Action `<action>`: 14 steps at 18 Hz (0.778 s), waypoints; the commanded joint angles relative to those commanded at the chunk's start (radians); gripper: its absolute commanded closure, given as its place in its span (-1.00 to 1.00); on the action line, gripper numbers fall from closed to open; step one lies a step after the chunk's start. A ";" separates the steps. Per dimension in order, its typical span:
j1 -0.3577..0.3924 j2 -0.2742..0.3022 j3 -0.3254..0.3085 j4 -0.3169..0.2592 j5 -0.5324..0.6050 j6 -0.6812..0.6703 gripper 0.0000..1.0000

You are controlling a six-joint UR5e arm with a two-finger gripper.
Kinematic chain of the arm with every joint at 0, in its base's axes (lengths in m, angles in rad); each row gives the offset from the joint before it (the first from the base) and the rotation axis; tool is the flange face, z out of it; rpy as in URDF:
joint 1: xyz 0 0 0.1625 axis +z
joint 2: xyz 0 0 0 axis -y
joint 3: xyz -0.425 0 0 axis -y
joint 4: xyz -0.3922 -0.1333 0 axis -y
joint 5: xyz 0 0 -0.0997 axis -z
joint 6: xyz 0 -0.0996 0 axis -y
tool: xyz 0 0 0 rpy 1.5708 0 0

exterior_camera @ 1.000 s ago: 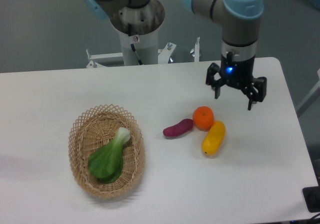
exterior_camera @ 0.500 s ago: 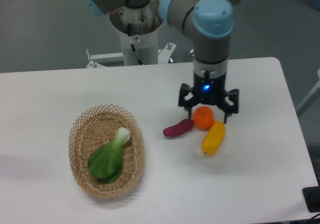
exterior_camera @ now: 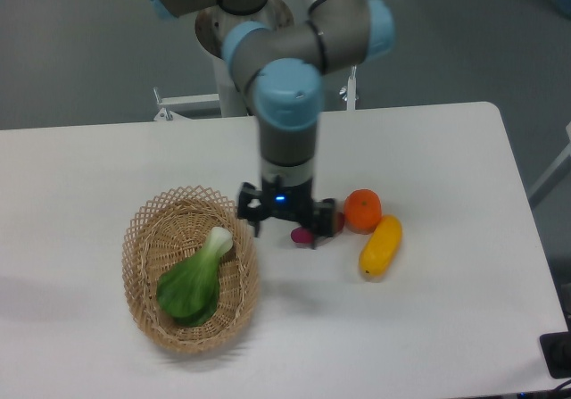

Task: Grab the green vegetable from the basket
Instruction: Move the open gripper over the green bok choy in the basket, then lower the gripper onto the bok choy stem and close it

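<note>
The green vegetable [exterior_camera: 194, 277] lies in the tan wicker basket [exterior_camera: 143, 249] at the left of the table, its pale stem pointing up and right. My gripper [exterior_camera: 284, 227] hangs open just right of the basket's rim, fingers spread, nothing between them. It is above the table, apart from the vegetable.
A purple eggplant-like piece [exterior_camera: 304, 235] is partly hidden behind my gripper. An orange fruit [exterior_camera: 363, 210] and a yellow oblong fruit [exterior_camera: 381, 245] lie to the right. The arm's base [exterior_camera: 241, 69] stands at the table's far edge.
My gripper has swept left across the table from the far right, past the orange and yellow fruit, to just right of the basket. It stays open.
</note>
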 joint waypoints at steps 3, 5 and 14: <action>-0.060 -0.028 -0.005 0.035 0.000 0.029 -1.00; -0.083 -0.041 -0.017 0.040 0.002 0.026 -1.00; -0.118 -0.100 -0.066 0.120 0.041 0.020 -1.00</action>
